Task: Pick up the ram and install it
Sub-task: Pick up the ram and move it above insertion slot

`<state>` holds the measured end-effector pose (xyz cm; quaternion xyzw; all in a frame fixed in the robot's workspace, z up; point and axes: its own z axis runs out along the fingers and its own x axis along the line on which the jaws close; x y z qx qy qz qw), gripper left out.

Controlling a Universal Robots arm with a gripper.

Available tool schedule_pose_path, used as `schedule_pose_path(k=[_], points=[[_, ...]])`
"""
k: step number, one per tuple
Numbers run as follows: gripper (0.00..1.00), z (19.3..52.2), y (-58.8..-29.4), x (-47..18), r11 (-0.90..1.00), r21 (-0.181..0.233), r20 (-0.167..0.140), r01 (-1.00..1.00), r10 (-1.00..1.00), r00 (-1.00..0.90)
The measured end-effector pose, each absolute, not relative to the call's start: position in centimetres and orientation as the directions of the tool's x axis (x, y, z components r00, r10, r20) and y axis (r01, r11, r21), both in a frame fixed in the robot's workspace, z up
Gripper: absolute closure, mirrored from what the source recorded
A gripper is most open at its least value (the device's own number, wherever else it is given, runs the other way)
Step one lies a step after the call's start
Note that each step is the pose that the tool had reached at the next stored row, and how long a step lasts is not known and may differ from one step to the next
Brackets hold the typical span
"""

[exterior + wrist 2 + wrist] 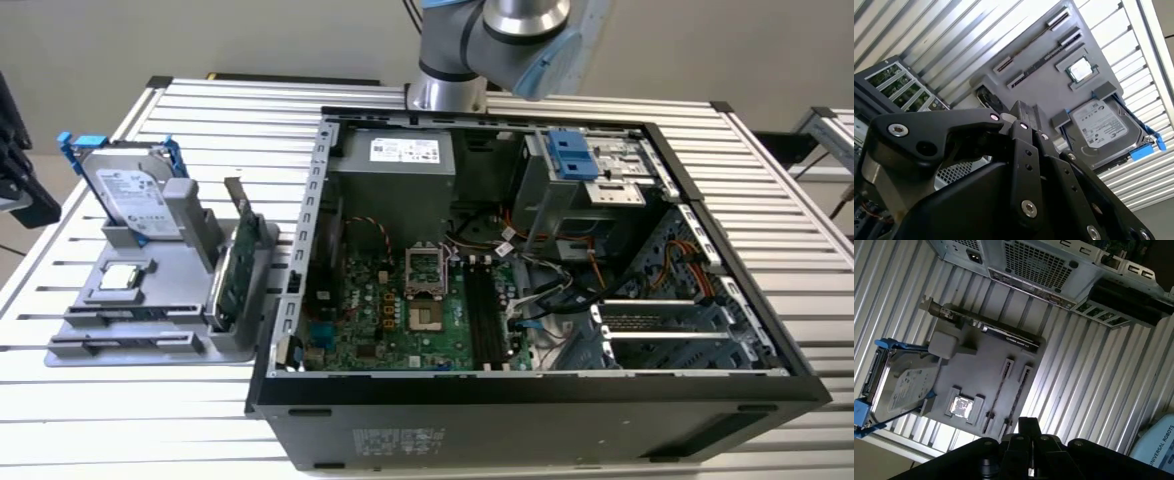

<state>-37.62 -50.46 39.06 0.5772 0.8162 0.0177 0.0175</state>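
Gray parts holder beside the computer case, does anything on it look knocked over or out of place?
Nothing stands out. The hard drive and green card stand upright on the holder, the processor chip lies flat, and the ram lies straight in place.

Slatted metal table carries an open computer case lying on its side, motherboard and power supply exposed. Just beside it, toward the exterior view's left, a grey holder tray — hard drive with blue rails standing upright, processor chip lying flat, green card upright on the edge nearest the case.
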Motion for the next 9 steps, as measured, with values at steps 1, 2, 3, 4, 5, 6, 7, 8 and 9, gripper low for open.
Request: schedule_pose_path(k=[1,2,3,4,5,6,7,8,9], points=[[1.00,39.06,-50.46,-37.62,0.323,0.049,-0.008,0.945,0.946,-0.323],[1.00,39.06,-50.46,-37.62,0.314,0.049,-0.008,0.948,0.950,-0.314],[1.00,39.06,-50.46,-37.62,0.305,0.049,-0.008,0.951,0.952,-0.305],[1.00,39.06,-50.46,-37.63,0.297,0.049,-0.008,0.954,0.955,-0.296],[1.00,39.06,-50.46,-37.63,0.289,0.049,-0.008,0.956,0.957,-0.289],[1.00,39.07,-50.46,-37.63,0.281,0.049,-0.008,0.958,0.960,-0.281],[1.00,39.06,-50.46,-37.63,0.275,0.049,-0.008,0.960,0.962,-0.274],[1.00,39.06,-50.46,-37.64,0.268,0.049,-0.008,0.962,0.963,-0.268],[1.00,39.07,-50.46,-37.64,0.261,0.049,-0.008,0.964,0.965,-0.261]])
